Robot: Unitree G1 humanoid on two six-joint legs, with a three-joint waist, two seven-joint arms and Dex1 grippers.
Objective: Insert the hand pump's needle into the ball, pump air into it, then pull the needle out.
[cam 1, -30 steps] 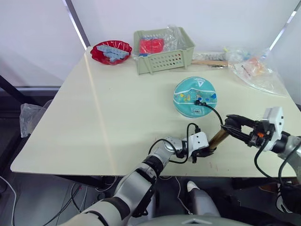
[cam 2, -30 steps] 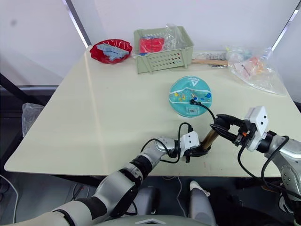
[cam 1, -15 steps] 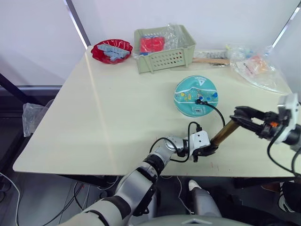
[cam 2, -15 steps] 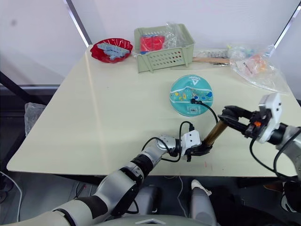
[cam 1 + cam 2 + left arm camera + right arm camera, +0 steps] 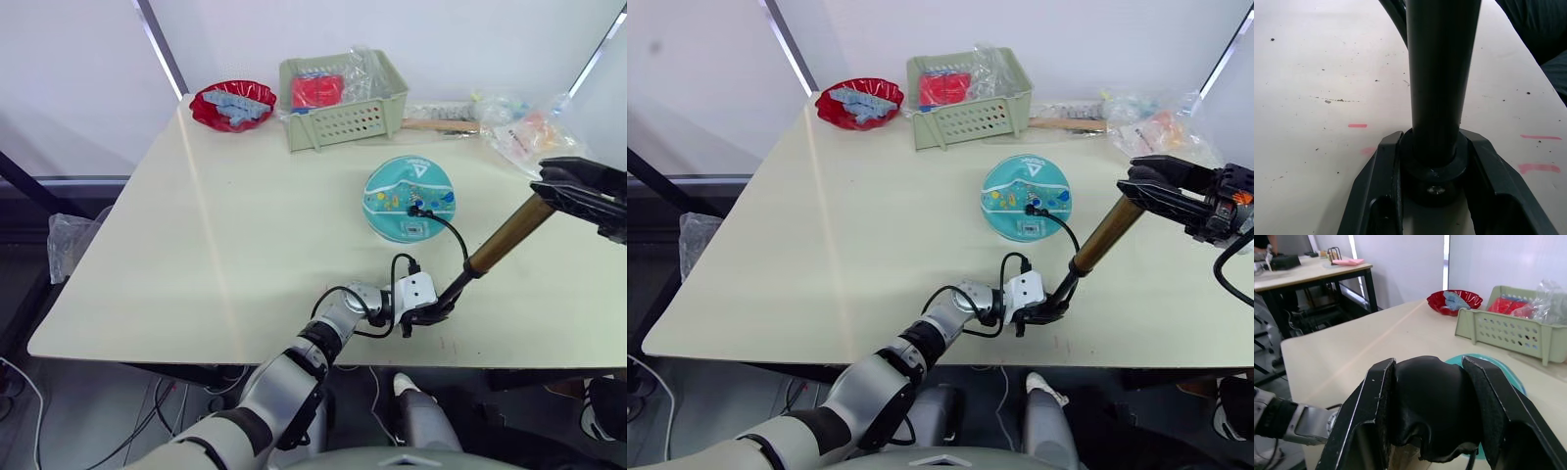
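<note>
Pumping stage, by the look of it. Left gripper is clamped on the black base cap of the pump, pinning that end to the table near its front edge. This probably anchors the barrel so a handle stroke cannot drag it about. The left wrist view shows both fingers hugging the cap, no gap.

Right gripper grips the black T-handle, held up and away from the left gripper, out toward the robot's right. The bronze section and a thin dark rod show between the two grippers, so the pump looks drawn out, likely ready for a push stroke.

Long axis: a steep slant, base low at the left gripper, handle end high at the right gripper, pointing up and rightward.

Ball sits on the table beyond the left gripper, nearer the basket. The hose arcs from the pump's low end to a dark fitting on top of the ball. The needle itself is too small to see; I judge it is seated in the valve.
</note>
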